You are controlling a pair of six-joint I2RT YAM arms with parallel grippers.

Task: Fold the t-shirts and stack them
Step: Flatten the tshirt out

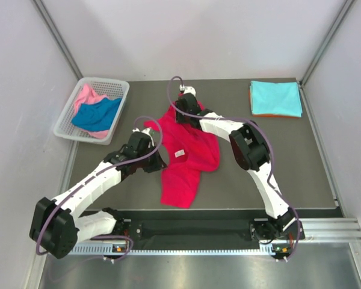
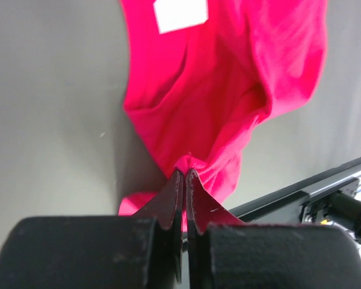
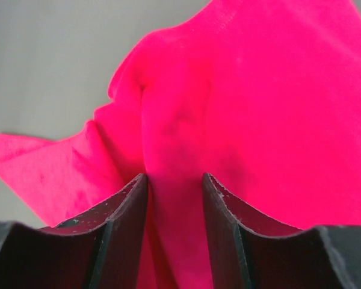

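Red cloth fills most of the right wrist view, so little of the table (image 1: 271,174) shows there. From above, both grippers are hard to make out. They are just dark lumps at the ends of the arms, partly hidden by the arms themselves. An orange t-shirt (image 1: 251,102) is almost all covered by the turquoise t-shirt (image 1: 275,97) lying on top of it, and only a thin orange edge peeks out. In the basket (image 1: 64,127), the pink t-shirt (image 1: 84,94) sits partly under the blue t-shirt (image 1: 97,114).

The shirts are soft and floppy. The basket is white plastic with little holes in its walls. The table is flat and dark grey. The gripper fingers (image 2: 171,205) are black, hard and pointed.

The red t-shirt (image 1: 189,162) lies in the middle of the table, between the two arms. It is crumpled, long and lumpy, with many folds. A small white tag (image 1: 179,153) shows on it. The left gripper (image 2: 185,174) has its fingers pressed together, with a bit of the shirt's edge pinched at the tips. The right gripper (image 3: 174,180) has its fingers apart, with a hump of red cloth between them. The turquoise and orange shirts are folded flat in a neat pile at the far right corner. The basket stands at the far left.
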